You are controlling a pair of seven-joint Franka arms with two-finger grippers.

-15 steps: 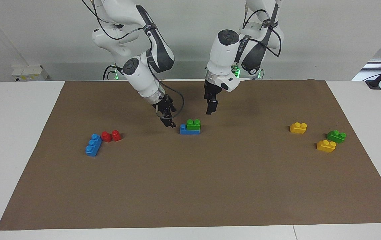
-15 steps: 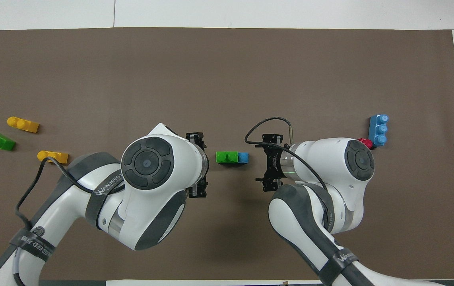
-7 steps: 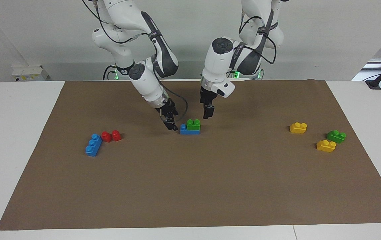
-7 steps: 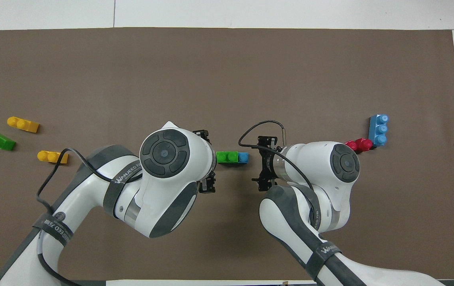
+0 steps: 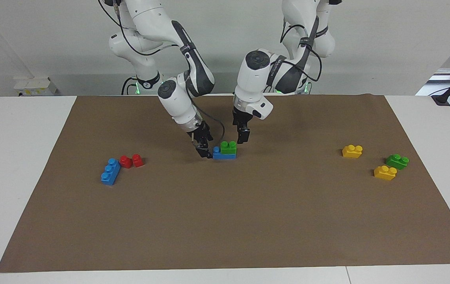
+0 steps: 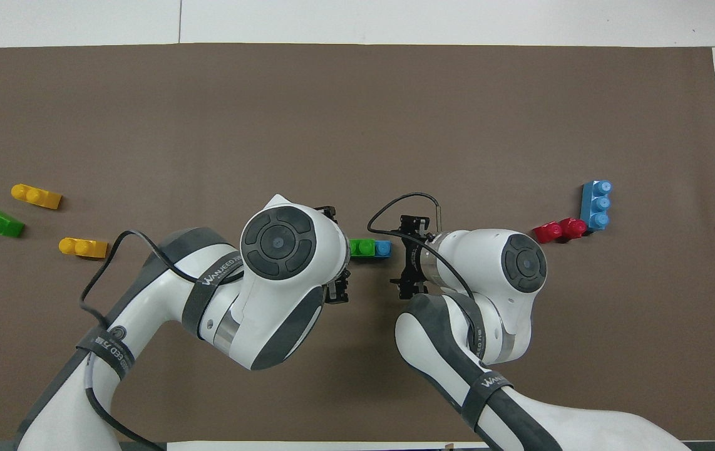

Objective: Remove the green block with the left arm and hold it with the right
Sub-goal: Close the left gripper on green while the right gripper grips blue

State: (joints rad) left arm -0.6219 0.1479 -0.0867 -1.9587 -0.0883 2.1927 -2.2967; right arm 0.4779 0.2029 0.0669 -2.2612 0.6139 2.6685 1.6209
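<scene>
A green block [image 5: 228, 147] [image 6: 362, 248] is stacked on a blue brick [image 5: 224, 155] [image 6: 383, 248] in the middle of the brown mat [image 5: 225, 221]. My left gripper [image 5: 243, 136] hangs open just beside the green block, on the side toward the left arm's end, well above it and not touching. My right gripper [image 5: 205, 152] is open and low by the mat, close against the blue brick's end toward the right arm's end. In the overhead view the left wrist covers part of the green block.
A second green block [image 5: 397, 161] lies between two yellow bricks [image 5: 352, 151] [image 5: 385, 172] toward the left arm's end. Two red bricks [image 5: 131, 161] and a blue three-stud brick [image 5: 110, 171] lie toward the right arm's end.
Both grippers have closed in on the stacked bricks from either side and come lower. The bricks have not moved.
</scene>
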